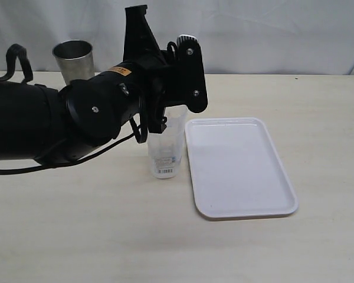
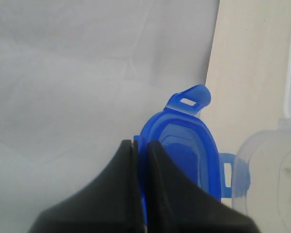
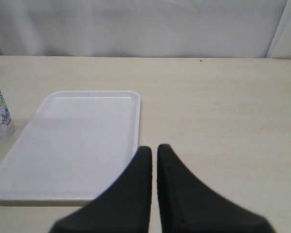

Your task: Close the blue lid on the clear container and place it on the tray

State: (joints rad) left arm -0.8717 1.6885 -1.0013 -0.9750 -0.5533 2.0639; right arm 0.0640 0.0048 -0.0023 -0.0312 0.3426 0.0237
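Exterior view: your left arm [image 1: 76,118] reaches in from the left, wrist bent over the clear container [image 1: 165,154]. The container stands upright on the tabletop [image 1: 106,236] just beside the tray [image 1: 239,168]. The lid is hidden here.

Left wrist view: the left tool [image 2: 139,144] is clamped on the rim of the blue lid [image 2: 186,145], beside the container's open mouth and not yet seated. You're at the lidding step. Next, centre the lid and press it down.

Right wrist view: the right tool [image 3: 153,149] hangs over the tabletop beside the tray, fingers together, empty.
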